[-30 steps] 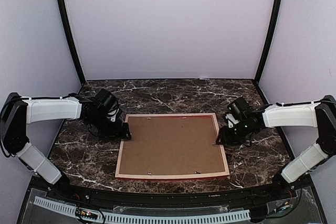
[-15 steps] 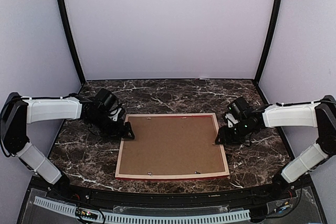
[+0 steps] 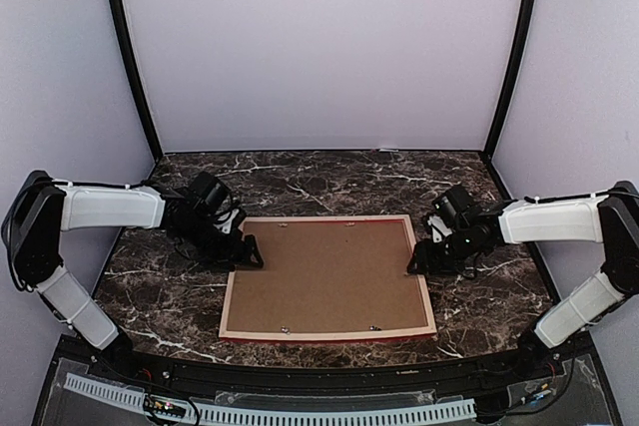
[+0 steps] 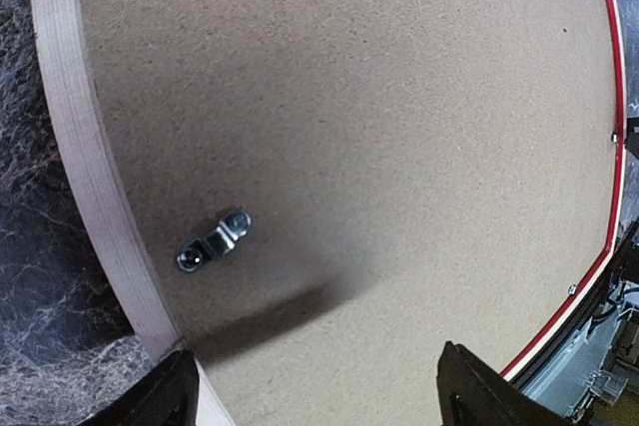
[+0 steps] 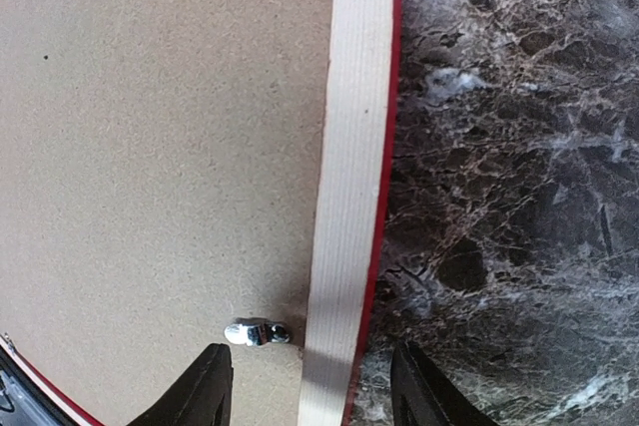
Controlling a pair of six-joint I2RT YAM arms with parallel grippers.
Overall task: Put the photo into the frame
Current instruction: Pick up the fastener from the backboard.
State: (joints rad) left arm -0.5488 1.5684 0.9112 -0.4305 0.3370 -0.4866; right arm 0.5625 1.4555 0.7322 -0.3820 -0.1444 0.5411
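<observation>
Your left gripper had slid inward from the frame's left rail over the past second and now sat over the edge of the brown backing board, while your right gripper had barely shifted at the opposite rail. On the left, the jaws stood wide apart and held nothing: in the left wrist view one fingertip hung just off the pale wood rail and the other was well out over the board, with a small metal clip lying on the board between them. On the right, the jaws were parted about halfway and straddled the right rail, with a gap showing on either side of the wood, so they gripped nothing; a second metal clip sat just inside that rail. The frame lay face down in the middle of the table, pale wood back upward, a thin line of red showing along its edges, and the board filling its opening. You were working on a dark marble-patterned top with white veins, enclosed by pale plain walls and black corner posts.
</observation>
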